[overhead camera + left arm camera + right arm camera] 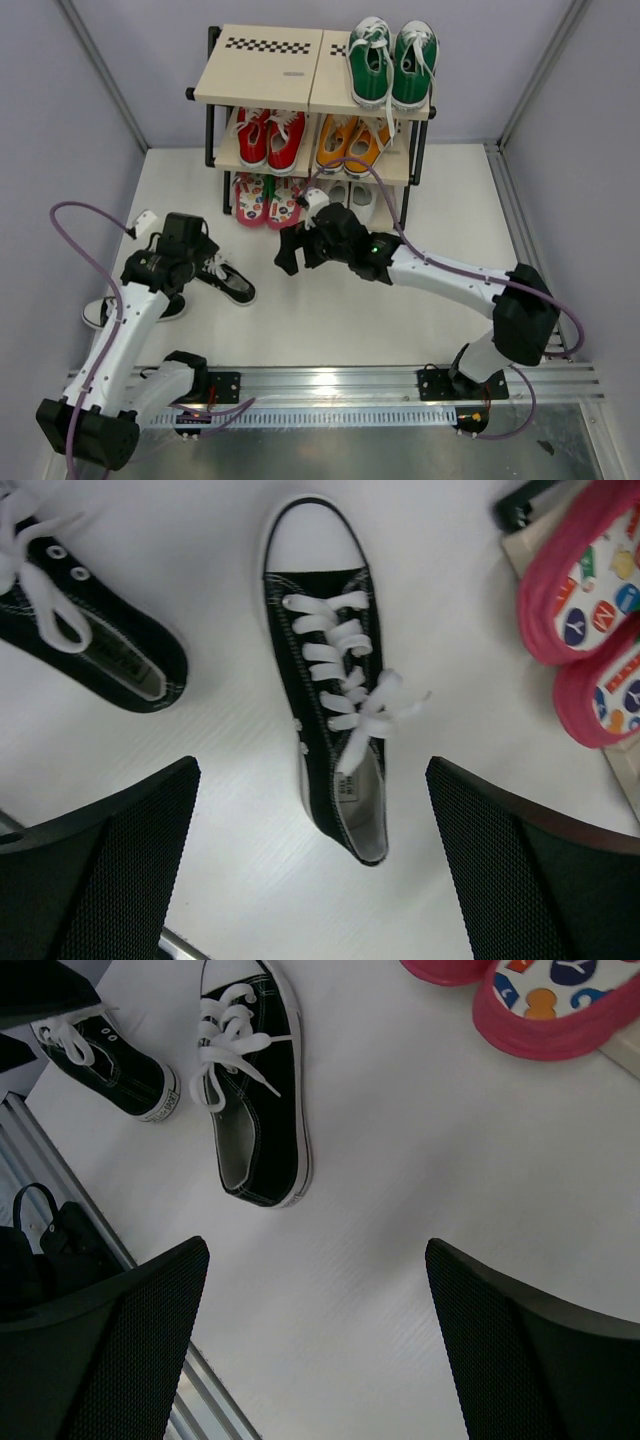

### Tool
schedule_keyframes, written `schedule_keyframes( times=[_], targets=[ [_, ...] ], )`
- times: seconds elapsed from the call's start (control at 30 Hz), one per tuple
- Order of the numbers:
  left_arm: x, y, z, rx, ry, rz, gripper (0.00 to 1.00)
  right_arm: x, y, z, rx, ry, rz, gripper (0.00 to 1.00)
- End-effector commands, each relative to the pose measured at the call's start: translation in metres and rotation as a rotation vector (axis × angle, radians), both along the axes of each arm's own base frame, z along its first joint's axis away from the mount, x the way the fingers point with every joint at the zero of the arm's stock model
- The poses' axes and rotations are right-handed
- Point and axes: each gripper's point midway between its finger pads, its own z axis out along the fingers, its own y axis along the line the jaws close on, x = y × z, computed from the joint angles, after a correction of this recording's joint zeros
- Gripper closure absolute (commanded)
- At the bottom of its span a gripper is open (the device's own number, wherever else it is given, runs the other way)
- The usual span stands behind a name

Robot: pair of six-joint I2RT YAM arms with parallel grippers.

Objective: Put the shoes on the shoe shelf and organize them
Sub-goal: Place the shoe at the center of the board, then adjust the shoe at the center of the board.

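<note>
**Black white-laced canvas sneaker (325,710) framed between the spread jaws of the left gripper (312,768)**

The sneaker is laid on the white tabletop (450,570) between wide-open, empty jaws, its long axis running almost straight ahead of them, toe farthest and heel nearest. The left arm is judged the nearer; the right gripper (316,1250) is also held open and empty. Bare surface is seen on both flanks, with the second black sneaker (95,640) left of the jaws and the pink patterned flip-flops (585,610) right, at the beige three-tier shoe shelf (265,70).
</note>
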Motion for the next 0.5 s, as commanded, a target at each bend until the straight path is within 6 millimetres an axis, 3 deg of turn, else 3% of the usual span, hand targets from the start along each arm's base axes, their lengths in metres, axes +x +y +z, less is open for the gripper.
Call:
schedule_keyframes(
  times=[0.0,0.1,0.13,0.2,0.27,0.47],
  targets=[
    [-0.034,0.030,-0.027,0.037,0.107,0.121,0.02,0.003,0.047,0.014,0.053,-0.047,0.089,0.07],
    [-0.043,0.041,-0.036,0.027,0.122,0.135,0.04,0.001,0.070,0.010,0.021,-0.059,0.122,0.07],
    [-0.045,0.044,-0.035,0.025,0.114,0.143,0.04,0.000,0.077,-0.005,-0.011,-0.050,0.133,0.07],
    [-0.046,0.044,-0.035,0.033,0.110,0.125,0.05,-0.003,0.090,-0.010,-0.030,-0.060,0.152,0.10],
    [-0.047,0.045,-0.032,0.041,0.102,0.115,0.05,-0.007,0.102,-0.027,-0.075,-0.053,0.180,0.13],
    [-0.049,0.042,-0.041,0.041,0.130,0.079,0.04,-0.013,0.121,-0.066,-0.175,-0.026,0.209,0.23]
  ],
)
